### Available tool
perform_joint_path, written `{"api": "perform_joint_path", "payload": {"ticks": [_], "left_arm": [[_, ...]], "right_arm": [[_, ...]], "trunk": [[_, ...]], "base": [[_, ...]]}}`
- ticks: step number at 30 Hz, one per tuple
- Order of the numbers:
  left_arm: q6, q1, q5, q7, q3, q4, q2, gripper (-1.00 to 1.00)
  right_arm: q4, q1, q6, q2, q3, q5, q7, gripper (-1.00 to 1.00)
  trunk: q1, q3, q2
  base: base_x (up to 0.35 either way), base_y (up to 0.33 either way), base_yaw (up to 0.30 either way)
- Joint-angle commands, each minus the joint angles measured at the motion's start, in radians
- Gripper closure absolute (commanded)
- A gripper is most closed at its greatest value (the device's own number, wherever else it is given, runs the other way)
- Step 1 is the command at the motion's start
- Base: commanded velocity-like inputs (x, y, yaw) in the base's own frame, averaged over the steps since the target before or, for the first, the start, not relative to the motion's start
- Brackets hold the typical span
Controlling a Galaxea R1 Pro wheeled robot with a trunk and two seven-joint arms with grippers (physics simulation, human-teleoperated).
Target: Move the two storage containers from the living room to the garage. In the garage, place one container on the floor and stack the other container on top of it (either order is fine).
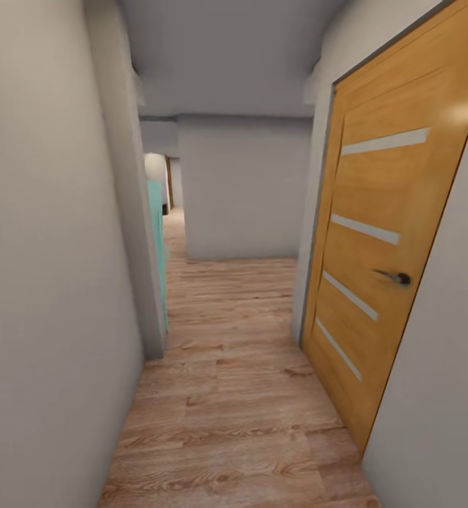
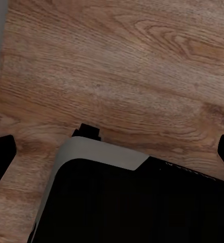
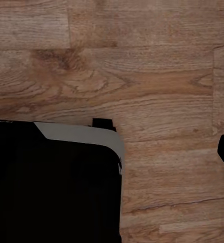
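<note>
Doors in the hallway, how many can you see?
1 for sure: a wooden door with pale stripes, on the right wall. Far back on the left there may be another, too small to tell.
</note>
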Motion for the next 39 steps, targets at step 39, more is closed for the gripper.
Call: {"api": "perform_joint_path", "payload": {"ticks": [39], "left_arm": [[0.011, 0.0, 0.007, 0.002, -0.007, 0.001, 0.002, -1.0]], "right_arm": [[0.003, 0.0, -0.008, 0.001, 0.008, -0.008, 0.01, -1.0]], "trunk": [[0.001, -0.001, -0.001]], "base": [[0.319, 0.0, 0.029]]}}
